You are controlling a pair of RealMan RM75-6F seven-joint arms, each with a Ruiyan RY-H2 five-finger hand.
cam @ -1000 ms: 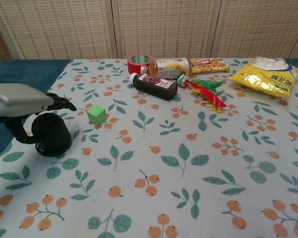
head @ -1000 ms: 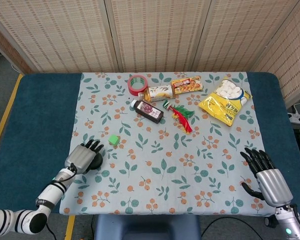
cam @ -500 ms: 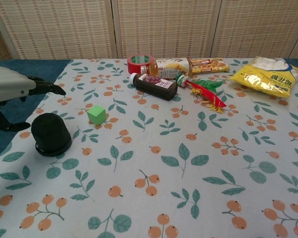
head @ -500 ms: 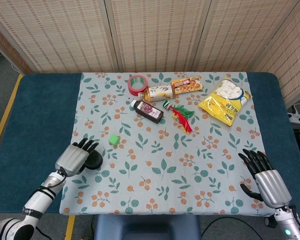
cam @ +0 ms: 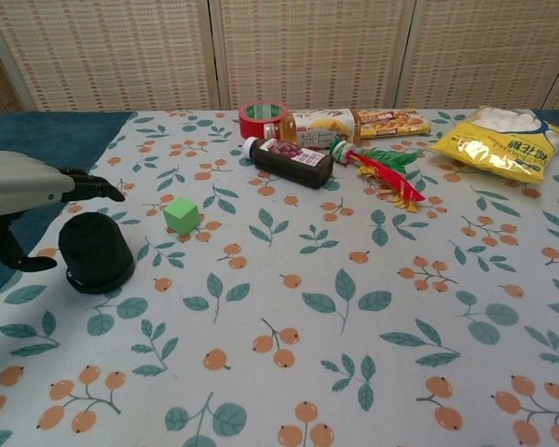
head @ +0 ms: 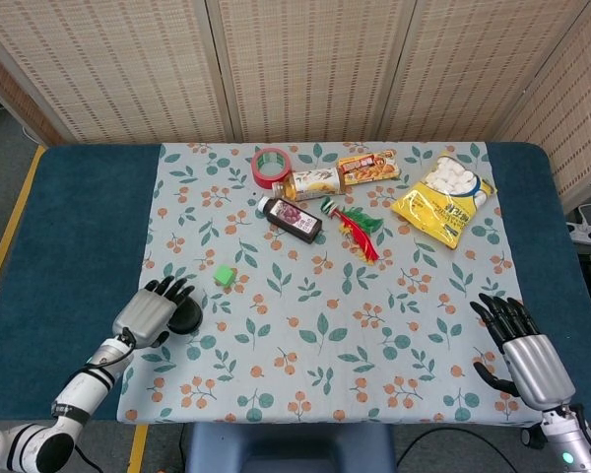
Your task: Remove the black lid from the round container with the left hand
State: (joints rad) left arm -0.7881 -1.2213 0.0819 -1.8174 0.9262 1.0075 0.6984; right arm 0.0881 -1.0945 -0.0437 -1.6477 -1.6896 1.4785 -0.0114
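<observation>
The round black container with its black lid point(cam: 95, 252) stands on the flowered cloth near the left edge; in the head view only a part of the container point(head: 189, 318) shows past my hand. My left hand point(cam: 23, 189) point(head: 148, 312) hovers just left of and above it, fingers spread and apart from it, holding nothing. My right hand point(head: 527, 353) hovers open at the table's near right corner, seen only in the head view.
A green cube point(cam: 181, 216) sits just right of the container. At the back lie a red tape roll point(cam: 263, 119), a dark bottle point(cam: 289, 159), snack packs point(cam: 321, 126), a red-green feather toy point(cam: 382, 175) and a yellow bag point(cam: 503, 142).
My left hand came off the container, drew back to the left, then edged slightly back toward it. The container and the right hand have stayed put.
</observation>
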